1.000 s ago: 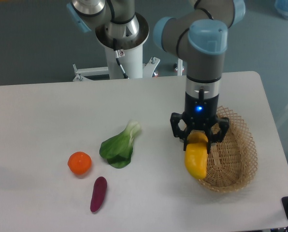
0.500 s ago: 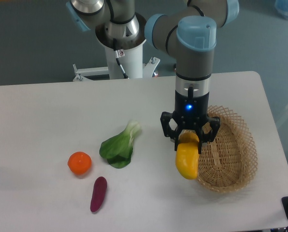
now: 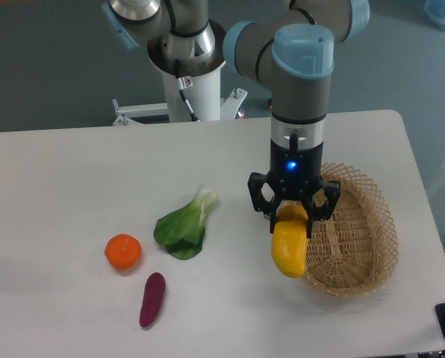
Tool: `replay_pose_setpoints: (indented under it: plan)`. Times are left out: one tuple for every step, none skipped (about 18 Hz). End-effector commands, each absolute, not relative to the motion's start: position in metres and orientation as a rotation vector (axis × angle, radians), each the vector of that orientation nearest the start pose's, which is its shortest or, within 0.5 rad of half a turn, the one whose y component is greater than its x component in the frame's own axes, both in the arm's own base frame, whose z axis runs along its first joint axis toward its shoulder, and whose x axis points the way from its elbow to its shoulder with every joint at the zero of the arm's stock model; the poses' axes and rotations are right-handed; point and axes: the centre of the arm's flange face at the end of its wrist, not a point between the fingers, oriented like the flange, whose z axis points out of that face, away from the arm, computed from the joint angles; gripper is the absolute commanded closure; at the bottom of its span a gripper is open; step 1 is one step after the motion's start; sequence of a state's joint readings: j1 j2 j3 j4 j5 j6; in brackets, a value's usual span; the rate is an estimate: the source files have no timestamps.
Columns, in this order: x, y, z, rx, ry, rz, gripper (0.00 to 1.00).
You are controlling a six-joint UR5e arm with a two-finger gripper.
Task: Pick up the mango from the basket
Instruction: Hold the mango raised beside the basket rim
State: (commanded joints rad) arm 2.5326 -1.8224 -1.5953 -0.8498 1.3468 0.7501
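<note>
A white table stands on dark grey-green floor.

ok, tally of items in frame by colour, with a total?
Yellow: 1, mango, held in the end effector
Orange: 1, round fruit
Green: 1, leafy vegetable
Purple: 1, sweet potato
Tan: 1, basket
Total: 5

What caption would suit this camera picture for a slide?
Gripper holds the mango beside the wicker basket.
</note>
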Motion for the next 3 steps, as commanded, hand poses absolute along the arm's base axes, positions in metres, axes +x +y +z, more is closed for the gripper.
replay_pose_setpoints:
  plan:
    - [-0.4155,0.4792,0.4224,-2.664,-0.215,0.259,0.5]
    - [-0.4151,0.479,0.4234,-2.663,-0.214,0.261,0.5]
    - [-0.415,0.4789,0.4226,-2.664,-0.215,0.259,0.5]
